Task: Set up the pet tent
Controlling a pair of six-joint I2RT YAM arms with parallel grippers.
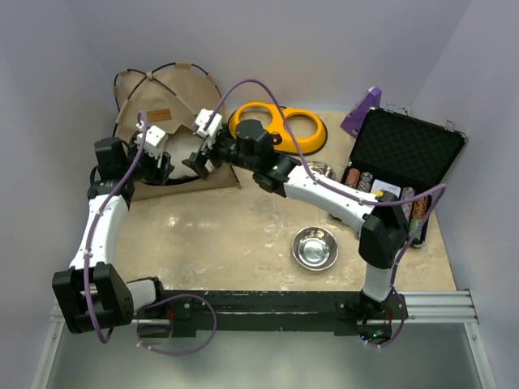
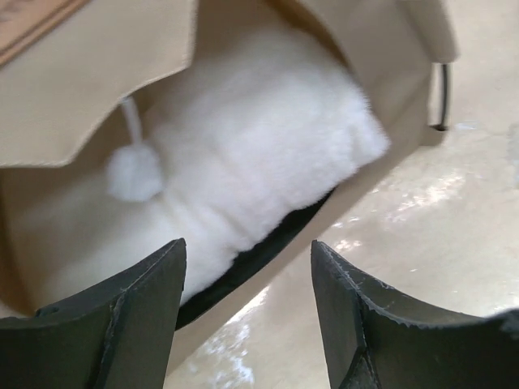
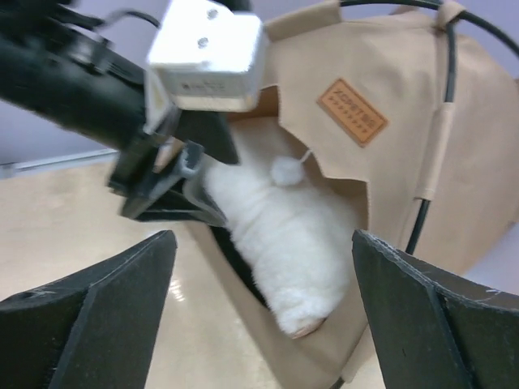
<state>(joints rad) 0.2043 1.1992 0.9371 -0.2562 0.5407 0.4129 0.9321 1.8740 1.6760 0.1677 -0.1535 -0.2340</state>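
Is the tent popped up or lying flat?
Popped up: the tent stands domed, with black poles arching over its fabric.

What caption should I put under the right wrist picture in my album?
Open right tool faces the pet tent, fluffy white cushion in its doorway.

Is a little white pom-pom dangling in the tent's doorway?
Yes, a white pom-pom dangles from the flap over the pet tent door, in front of the fluffy white cushion.

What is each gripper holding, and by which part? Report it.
Nothing is held. The left gripper is open, facing the white cushion inside the pet tent; the right gripper is open too.
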